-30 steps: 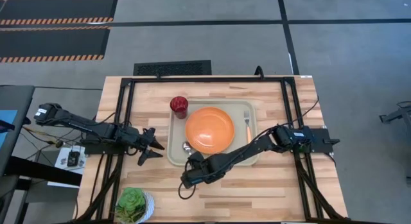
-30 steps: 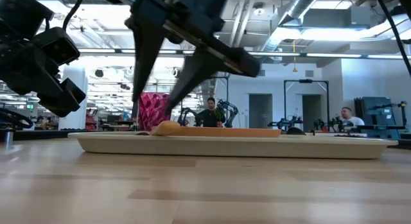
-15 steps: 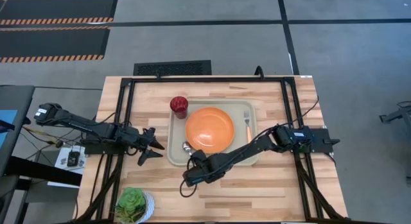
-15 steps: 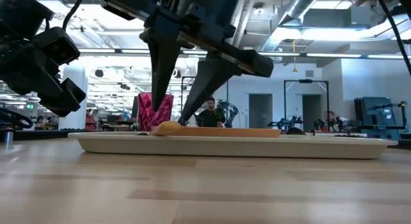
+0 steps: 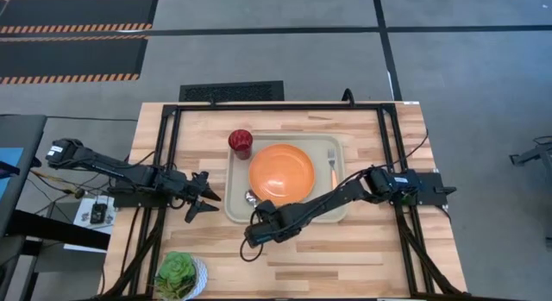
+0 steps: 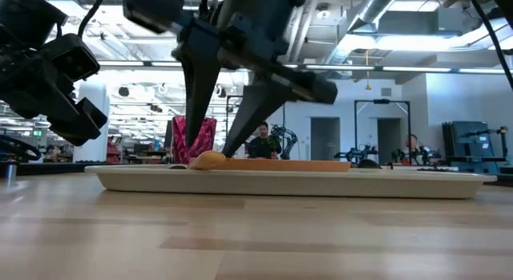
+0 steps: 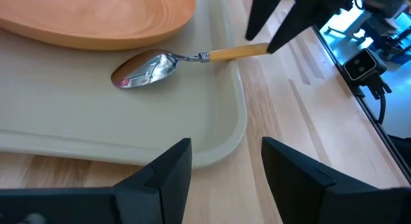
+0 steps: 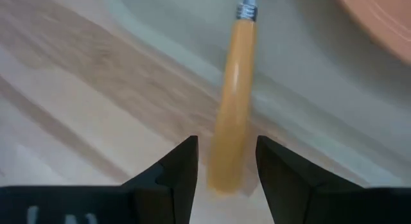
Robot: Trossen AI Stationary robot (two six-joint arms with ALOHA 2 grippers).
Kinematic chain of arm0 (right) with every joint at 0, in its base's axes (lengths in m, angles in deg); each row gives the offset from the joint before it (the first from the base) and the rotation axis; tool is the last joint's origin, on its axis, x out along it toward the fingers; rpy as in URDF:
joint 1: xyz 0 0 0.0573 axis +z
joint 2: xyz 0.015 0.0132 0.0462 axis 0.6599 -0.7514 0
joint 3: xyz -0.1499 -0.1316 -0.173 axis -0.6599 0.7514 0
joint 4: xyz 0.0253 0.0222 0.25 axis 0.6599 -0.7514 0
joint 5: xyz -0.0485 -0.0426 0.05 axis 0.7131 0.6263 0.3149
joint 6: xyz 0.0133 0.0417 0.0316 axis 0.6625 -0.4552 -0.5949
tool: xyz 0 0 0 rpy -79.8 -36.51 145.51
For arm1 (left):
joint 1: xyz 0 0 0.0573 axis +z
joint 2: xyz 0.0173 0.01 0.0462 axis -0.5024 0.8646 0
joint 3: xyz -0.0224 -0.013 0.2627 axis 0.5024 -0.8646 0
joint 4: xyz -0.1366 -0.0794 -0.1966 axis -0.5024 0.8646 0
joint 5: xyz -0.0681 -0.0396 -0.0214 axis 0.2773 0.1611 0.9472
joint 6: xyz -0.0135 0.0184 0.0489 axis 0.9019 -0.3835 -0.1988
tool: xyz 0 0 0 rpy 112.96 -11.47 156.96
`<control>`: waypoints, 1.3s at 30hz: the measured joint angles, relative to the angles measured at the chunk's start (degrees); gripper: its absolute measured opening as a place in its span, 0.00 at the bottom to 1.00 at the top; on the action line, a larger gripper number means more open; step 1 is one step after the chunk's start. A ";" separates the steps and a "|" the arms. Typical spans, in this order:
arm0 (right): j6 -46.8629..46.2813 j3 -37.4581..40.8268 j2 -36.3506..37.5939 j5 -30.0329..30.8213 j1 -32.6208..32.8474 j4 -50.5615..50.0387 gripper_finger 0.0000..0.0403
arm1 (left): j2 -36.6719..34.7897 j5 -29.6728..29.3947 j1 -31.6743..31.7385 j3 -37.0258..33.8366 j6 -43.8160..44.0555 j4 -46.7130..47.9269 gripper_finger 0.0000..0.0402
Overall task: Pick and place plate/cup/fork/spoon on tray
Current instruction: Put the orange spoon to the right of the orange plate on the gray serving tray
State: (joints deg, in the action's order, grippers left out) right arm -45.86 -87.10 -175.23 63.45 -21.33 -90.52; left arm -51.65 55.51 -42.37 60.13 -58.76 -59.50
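The beige tray (image 5: 235,210) holds the orange plate (image 5: 282,174) and, along its right side, the fork (image 5: 332,167). The dark red cup (image 5: 240,142) stands at the tray's far left corner. The spoon (image 7: 173,60) lies with its bowl on the tray floor near the plate. Its orange handle (image 8: 234,89) crosses the tray's near rim and sticks out over the table. My right gripper (image 8: 225,166) is open and points down, one finger on either side of the handle's free end, with small gaps. My left gripper (image 5: 210,197) is open and empty, left of the tray.
A small white bowl with green leaves (image 5: 178,275) sits near the table's front left corner. Black frame rails (image 5: 168,163) run along the table's left, right and far sides. Bare wood (image 5: 345,258) lies between the tray and the near edge.
My right gripper has come down a little and shifted slightly toward the tray, over the spoon's handle end, and has stayed open. The spoon has not moved.
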 joint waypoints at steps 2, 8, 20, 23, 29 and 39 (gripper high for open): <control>0.00 1.58 -0.07 -0.45 -0.31 1.41 0.45 | 0.00 0.00 0.00 0.00 0.00 0.00 0.44; 0.00 3.28 -0.07 -0.82 -0.18 4.17 0.45 | 0.00 0.02 0.00 0.00 0.00 0.00 0.44; 0.42 3.41 -0.09 0.33 -0.24 4.17 0.22 | 0.00 0.17 0.00 0.00 0.02 0.00 0.44; 0.99 3.41 -0.09 0.29 -0.13 4.50 0.20 | -0.01 0.20 0.00 0.02 0.04 0.00 0.44; 2.60 3.41 -0.09 1.61 0.51 4.62 0.20 | -0.02 2.69 0.01 0.02 1.33 -0.01 0.44; 5.52 3.30 1.22 3.42 2.50 7.80 0.20 | -0.13 3.34 0.00 0.04 -1.74 -1.28 0.44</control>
State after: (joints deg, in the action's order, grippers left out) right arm -40.34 -83.80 -174.01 66.87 -18.82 -82.71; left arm -51.78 58.85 -42.37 60.18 -60.50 -60.78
